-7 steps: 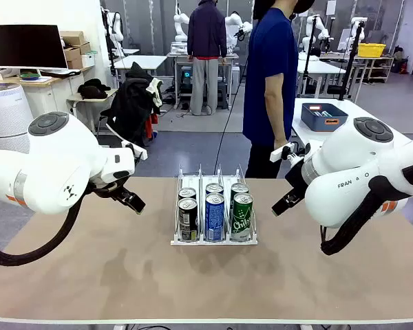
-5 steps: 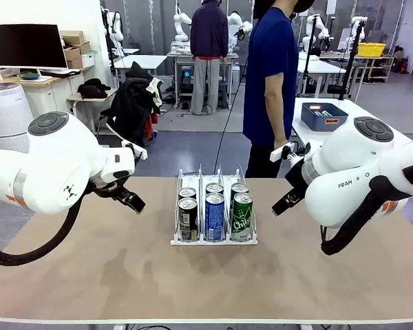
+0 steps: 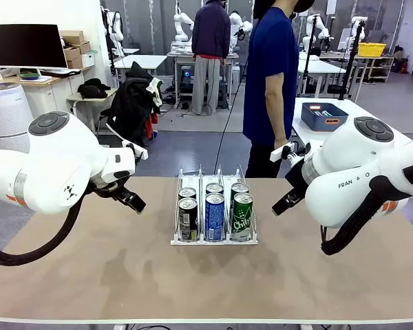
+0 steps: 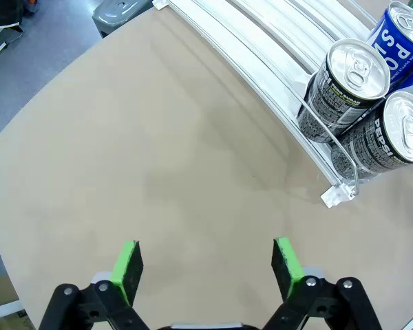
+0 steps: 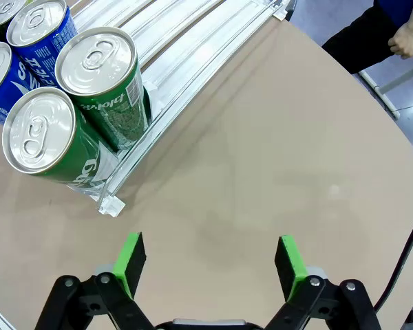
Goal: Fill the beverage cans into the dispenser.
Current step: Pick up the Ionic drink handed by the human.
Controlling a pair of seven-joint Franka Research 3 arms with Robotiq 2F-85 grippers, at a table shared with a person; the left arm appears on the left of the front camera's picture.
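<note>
In the middle of the desk point(image 3: 89, 275) the dispenser point(image 3: 213, 241) holds six cans point(image 3: 214, 216), two per lane, none loose, so I judge filling done, my left fingers point(image 4: 129, 265) and right fingers point(image 5: 132, 261) wide open, empty.

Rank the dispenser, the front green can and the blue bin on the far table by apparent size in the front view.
1. dispenser.
2. blue bin and front green can: about alike; the bin wider, the can taller, and the bin stands far back, so unranked.
</note>
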